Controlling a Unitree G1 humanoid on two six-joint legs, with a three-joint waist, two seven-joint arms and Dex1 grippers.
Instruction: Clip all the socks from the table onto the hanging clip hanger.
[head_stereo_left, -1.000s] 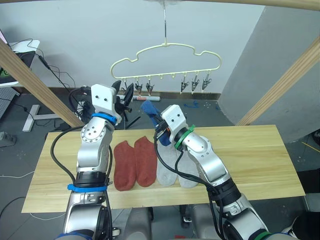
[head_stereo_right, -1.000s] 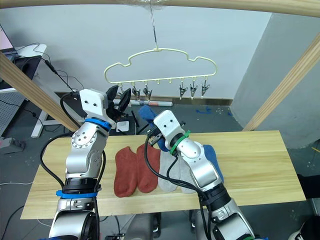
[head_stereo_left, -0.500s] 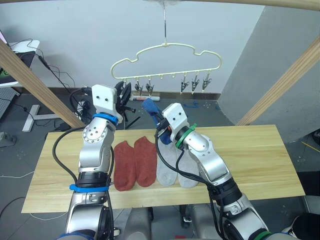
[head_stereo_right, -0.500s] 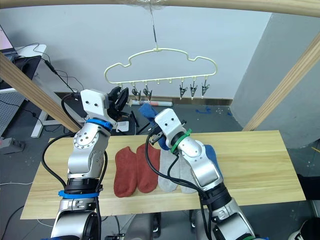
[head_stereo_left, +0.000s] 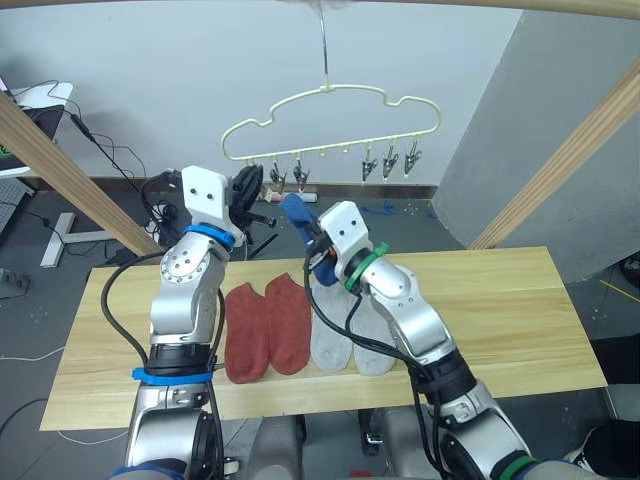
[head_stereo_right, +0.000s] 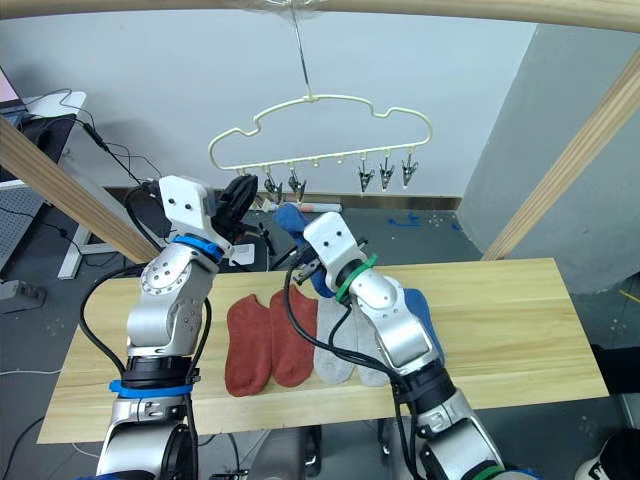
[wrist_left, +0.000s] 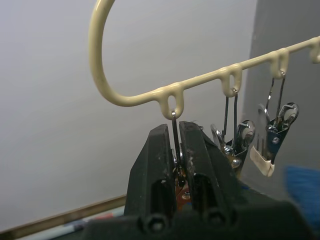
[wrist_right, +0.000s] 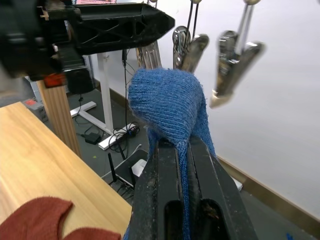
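Grey wall and a timber frame fill the back of the head view, with the pale wire clip hanger (head_stereo_left: 330, 125) hooked at upper centre, its cloud-shaped outline carrying small metal clips along the bottom edge.

Below it the light plank table (head_stereo_left: 520, 320) holds two rust-red socks (head_stereo_left: 266, 328) and two grey socks (head_stereo_left: 345, 335) laid side by side, with another blue sock (head_stereo_right: 422, 318) half hidden behind the right arm.

The left gripper (wrist_left: 176, 150) is clamped on the leftmost clip (wrist_left: 174, 131).

The right gripper (wrist_right: 181, 150) pinches a soft knit blue sock (wrist_right: 169, 106), its bunched end standing up just below the clips (still untouched by any).

The risk, I judge: the floppy knit may fold away or miss the narrow clip mouth, or the freely hanging wire may swing when pushed.
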